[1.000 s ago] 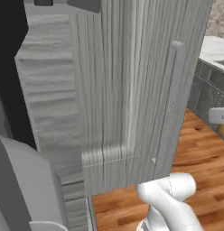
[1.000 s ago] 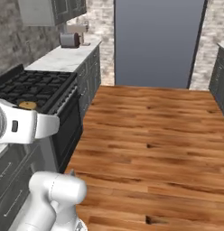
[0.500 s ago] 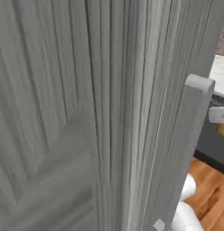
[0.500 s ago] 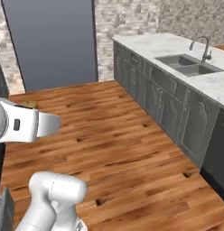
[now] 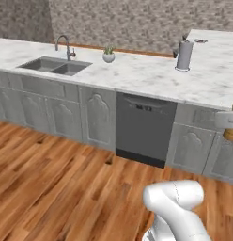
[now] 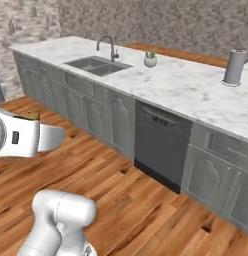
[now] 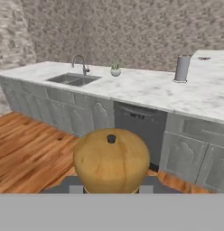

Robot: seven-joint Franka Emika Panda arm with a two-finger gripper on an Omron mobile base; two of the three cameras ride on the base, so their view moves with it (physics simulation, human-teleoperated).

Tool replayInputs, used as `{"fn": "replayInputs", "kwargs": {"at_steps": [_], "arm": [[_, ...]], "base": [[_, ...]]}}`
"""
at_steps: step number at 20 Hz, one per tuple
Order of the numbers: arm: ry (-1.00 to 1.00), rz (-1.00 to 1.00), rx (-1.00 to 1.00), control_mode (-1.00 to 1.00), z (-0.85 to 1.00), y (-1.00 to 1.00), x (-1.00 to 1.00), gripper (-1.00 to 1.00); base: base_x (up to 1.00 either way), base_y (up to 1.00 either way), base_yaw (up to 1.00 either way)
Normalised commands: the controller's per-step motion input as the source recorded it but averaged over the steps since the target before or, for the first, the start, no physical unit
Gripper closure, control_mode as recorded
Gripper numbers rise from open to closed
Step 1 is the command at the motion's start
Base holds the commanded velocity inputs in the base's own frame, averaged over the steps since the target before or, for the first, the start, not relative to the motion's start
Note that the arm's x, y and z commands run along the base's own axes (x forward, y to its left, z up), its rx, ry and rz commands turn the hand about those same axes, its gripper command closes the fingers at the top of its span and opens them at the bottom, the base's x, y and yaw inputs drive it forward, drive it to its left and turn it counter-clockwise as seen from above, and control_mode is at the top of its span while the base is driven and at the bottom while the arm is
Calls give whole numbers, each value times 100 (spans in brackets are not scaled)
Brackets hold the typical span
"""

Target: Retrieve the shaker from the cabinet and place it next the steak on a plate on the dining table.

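A: Where is the shaker [image 7: 111,160]?

B: In the gripper [image 7: 109,188]. The hand view has its rounded golden-brown top nearest the camera, a small dark knob at the middle, with the two dark fingertips [image 7: 74,186] pressed against its sides low down. So the hand is pinching the shaker.

A: Do the base views show it?

B: Partly. In the left base view a sliver of brown sits at the right edge. In the right base view a brown bit peeks over the white hand at the left edge. The jaws themselves are hidden in both.

A: What lies beyond the hand?

B: Wood floor [image 5: 57,183], then a row of grey panelled base cabinets [image 6: 91,112] with a dark dishwasher [image 5: 144,129] set into them.

A: And on top?

B: A white marble counter [image 5: 151,77] with grey veins. A sink [image 5: 55,66] is sunk into it toward its left end, with a curved tap [image 5: 64,46] at the sink's back edge. A small potted plant [image 5: 108,55] stands just right of the sink, near the counter's back edge. Further right, well apart from the plant, a grey upright cylinder [image 5: 184,55] stands where the counter turns a corner toward the right.

A: Behind the counter?

B: A mottled stone wall [image 6: 161,22], with a strip of brown wood along its foot behind the plant.
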Motion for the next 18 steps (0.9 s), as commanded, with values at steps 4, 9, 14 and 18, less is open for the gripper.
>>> {"fn": "replayInputs", "kwargs": {"at_steps": [4,9,14,18], "arm": [[0,0,0,100,0,0,0,100],[0,0,0,100,0,0,0,100],[0,0,0,100,0,0,0,100],[0,0,0,100,0,0,0,100]], "base": [[1,-68,-64],[20,-46,-43],[74,-98,-8],[100,-100,1]]}}
